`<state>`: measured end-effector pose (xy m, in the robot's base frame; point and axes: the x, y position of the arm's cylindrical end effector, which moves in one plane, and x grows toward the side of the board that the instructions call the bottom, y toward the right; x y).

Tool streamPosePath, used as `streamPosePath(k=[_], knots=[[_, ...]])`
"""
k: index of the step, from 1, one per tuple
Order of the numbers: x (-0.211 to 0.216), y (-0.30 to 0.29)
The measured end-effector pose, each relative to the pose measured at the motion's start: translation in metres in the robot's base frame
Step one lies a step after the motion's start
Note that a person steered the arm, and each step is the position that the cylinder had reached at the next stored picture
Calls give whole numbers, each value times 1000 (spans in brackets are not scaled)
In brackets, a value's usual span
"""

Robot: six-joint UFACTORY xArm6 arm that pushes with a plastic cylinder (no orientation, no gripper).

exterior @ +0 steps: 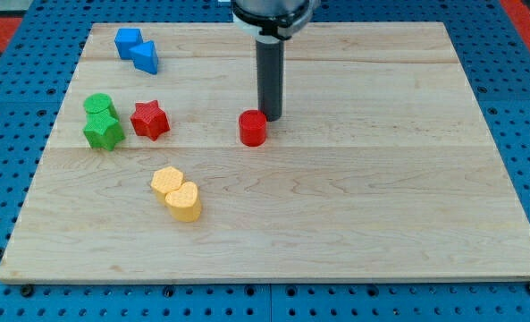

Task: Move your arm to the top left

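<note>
My dark rod comes down from the view's top centre, and my tip (pixel 271 117) rests on the wooden board (pixel 354 206). It stands just to the upper right of a red cylinder (pixel 253 128), touching or almost touching it. In the top left of the board lie two blue blocks side by side, a blue cube-like one (pixel 127 41) and a blue wedge-like one (pixel 146 58). They are far to the left of my tip.
At the view's left sit a green cylinder (pixel 98 105) and a green star (pixel 103 131), touching, with a red star (pixel 149 120) to their right. Lower down lie a yellow hexagon (pixel 166 182) and a yellow heart (pixel 184 200), touching.
</note>
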<state>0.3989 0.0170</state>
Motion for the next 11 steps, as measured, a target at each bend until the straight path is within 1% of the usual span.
streamPosePath(k=[1,2,3,4,5,6,7,8,11], knots=[[26,15],[12,-53],[-19,-123],[-22,-125],[-13,-91],[-8,-34],[4,-29],[8,-68],[-25,-70]])
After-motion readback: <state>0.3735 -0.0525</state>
